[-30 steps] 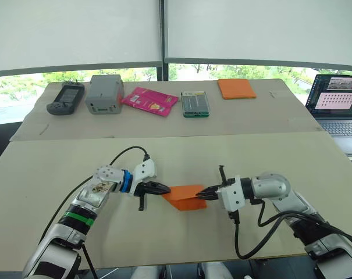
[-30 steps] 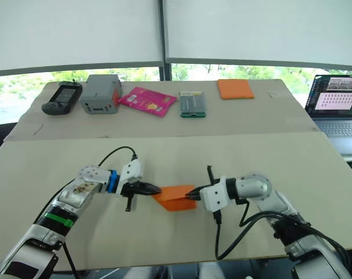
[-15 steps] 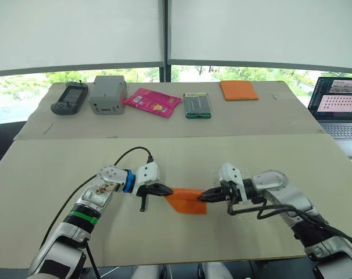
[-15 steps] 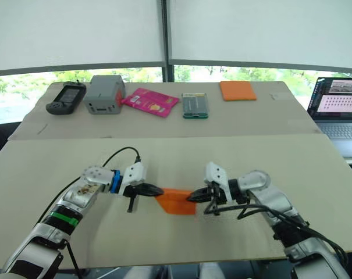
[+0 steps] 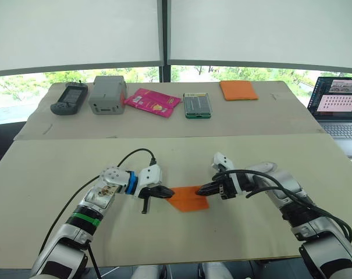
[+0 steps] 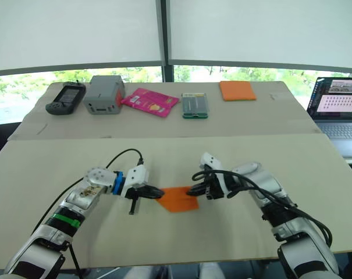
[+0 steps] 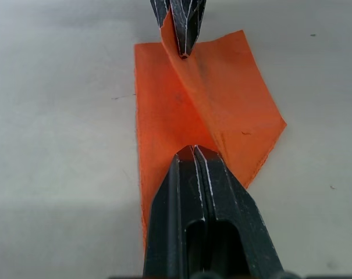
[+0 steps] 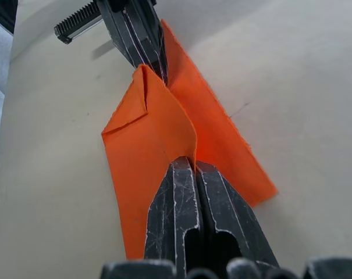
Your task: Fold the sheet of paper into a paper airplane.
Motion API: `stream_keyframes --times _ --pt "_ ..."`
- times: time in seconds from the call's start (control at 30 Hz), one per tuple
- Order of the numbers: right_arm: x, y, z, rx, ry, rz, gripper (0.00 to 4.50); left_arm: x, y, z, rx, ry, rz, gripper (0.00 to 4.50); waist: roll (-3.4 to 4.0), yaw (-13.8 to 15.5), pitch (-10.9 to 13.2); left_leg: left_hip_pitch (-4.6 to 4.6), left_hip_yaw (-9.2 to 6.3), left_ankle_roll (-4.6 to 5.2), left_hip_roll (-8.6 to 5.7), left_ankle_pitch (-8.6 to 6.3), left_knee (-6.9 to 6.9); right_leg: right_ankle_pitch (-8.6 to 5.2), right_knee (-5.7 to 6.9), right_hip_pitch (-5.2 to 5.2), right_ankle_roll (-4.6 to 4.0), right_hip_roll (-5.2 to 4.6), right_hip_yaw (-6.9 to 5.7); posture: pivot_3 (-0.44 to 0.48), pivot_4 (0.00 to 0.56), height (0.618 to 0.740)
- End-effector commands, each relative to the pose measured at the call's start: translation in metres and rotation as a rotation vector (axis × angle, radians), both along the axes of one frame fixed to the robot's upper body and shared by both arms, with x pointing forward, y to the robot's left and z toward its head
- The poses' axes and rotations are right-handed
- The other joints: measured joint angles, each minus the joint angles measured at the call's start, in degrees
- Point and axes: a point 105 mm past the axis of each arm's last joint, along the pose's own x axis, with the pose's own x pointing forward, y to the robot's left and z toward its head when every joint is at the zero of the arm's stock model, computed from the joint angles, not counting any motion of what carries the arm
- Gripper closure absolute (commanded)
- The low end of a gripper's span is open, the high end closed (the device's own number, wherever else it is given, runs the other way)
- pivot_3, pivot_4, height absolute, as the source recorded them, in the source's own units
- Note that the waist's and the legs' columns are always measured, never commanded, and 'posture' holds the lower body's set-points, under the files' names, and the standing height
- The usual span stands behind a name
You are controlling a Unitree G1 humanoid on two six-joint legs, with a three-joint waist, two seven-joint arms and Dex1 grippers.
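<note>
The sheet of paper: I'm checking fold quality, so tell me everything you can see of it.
The sheet of paper is thin, bright orange, folded into a layered wedge with a raised ridge along its middle. It lies low on the near beige table, pinched at opposite ends of that ridge by the left gripper and the right gripper, both shut on it.

the right hand (image 5: 200, 189) has rolled about its wrist: its white housing, which sat level behind the fingers a second ago, now stands turned up and its cable loops over the forearm. the sheet of paper (image 5: 188, 198), earlier raised with a standing flap between the two hands, now lies lower and flatter on the table (image 5: 234, 232).
</note>
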Motion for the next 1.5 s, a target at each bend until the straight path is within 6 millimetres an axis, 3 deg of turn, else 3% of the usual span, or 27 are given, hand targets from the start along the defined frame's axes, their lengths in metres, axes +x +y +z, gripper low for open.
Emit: stream_keyframes --times 0.03,0.2,0.33,0.47,0.57,0.67,0.8,0.93,1.23,1.37,1.5 --pt "0.003 -0.003 0.013 0.026 -0.030 -0.009 4.20 -0.007 0.003 -0.021 0.073 0.056 -0.001 4.49 0.00 0.04 0.00 0.00 0.00 0.00 0.00 0.00 0.00 0.00 0.00 0.00 0.00 0.00 0.00 0.000 0.150 0.740" --pt "0.015 -0.014 0.048 0.115 -0.201 -0.077 2.54 -0.002 -0.004 -0.010 -0.003 0.095 0.024 4.50 0.01 0.14 0.00 -0.02 -0.01 0.00 -0.03 0.00 0.00 0.00 0.00 0.00 0.01 0.01 -0.02 0.000 0.150 0.740" --pt "0.011 -0.015 0.078 0.218 -0.344 -0.093 2.54 0.001 -0.008 0.002 -0.048 0.115 0.033 4.50 0.01 0.07 0.00 -0.05 -0.01 0.01 -0.05 -0.01 0.00 0.02 0.00 -0.03 0.04 0.08 -0.04 0.000 0.150 0.740" --pt "-0.020 -0.006 0.090 0.319 -0.379 -0.069 2.54 0.004 -0.002 0.003 -0.027 0.111 0.042 4.50 0.01 0.08 0.00 -0.11 -0.06 0.00 -0.01 0.00 0.00 0.02 -0.01 -0.07 0.04 0.05 0.01 0.000 0.150 0.740" --pt "-0.056 0.006 0.066 0.277 -0.343 0.001 3.41 0.006 0.008 -0.005 0.020 0.107 0.046 4.50 0.01 0.06 0.00 -0.12 -0.10 0.01 0.02 -0.01 0.00 0.02 -0.02 -0.06 0.04 -0.05 0.05 0.000 0.150 0.740" --pt "-0.071 0.011 0.046 0.215 -0.318 0.029 4.42 0.008 0.011 -0.006 0.039 0.091 0.047 4.50 0.01 0.00 0.00 -0.09 -0.08 0.02 0.01 -0.02 0.00 0.02 -0.05 -0.01 0.04 -0.05 0.03 0.000 0.150 0.740" --pt "-0.059 0.011 0.029 0.157 -0.362 -0.032 4.47 0.016 0.017 -0.006 0.061 0.061 0.063 4.50 0.00 -0.03 0.00 0.04 -0.02 0.02 0.01 0.00 0.01 0.02 -0.03 0.07 0.04 0.00 0.01 0.000 0.150 0.740" --pt "-0.035 0.009 0.021 0.110 -0.440 -0.088 4.47 0.021 0.019 -0.007 0.074 0.051 0.066 4.50 0.00 -0.03 0.00 0.05 0.00 0.02 -0.03 0.00 0.05 0.02 0.00 0.06 0.04 0.24 0.00 0.000 0.150 0.740" --pt "-0.007 0.015 0.009 0.098 -0.468 -0.114 4.47 0.033 0.028 -0.014 0.115 0.020 0.099 4.50 0.00 -0.03 -0.01 0.07 0.00 0.02 -0.04 0.00 0.08 0.02 0.01 0.08 0.05 0.28 -0.02 0.000 0.150 0.740" --pt "-0.004 0.017 0.000 0.077 -0.446 -0.118 4.47 0.037 0.028 -0.013 0.096 0.015 0.115 4.50 0.01 0.11 -0.01 0.09 -0.02 0.03 -0.03 0.00 0.12 0.03 0.02 0.13 0.05 0.29 -0.05 0.000 0.150 0.740" --pt "-0.011 0.020 -0.009 0.068 -0.411 -0.099 4.47 0.044 0.023 0.008 -0.094 0.099 0.198 4.50 0.01 0.02 -0.01 0.03 -0.04 0.07 -0.03 -0.03 0.26 0.03 0.08 0.10 0.06 0.31 -0.06 0.000 0.150 0.740"
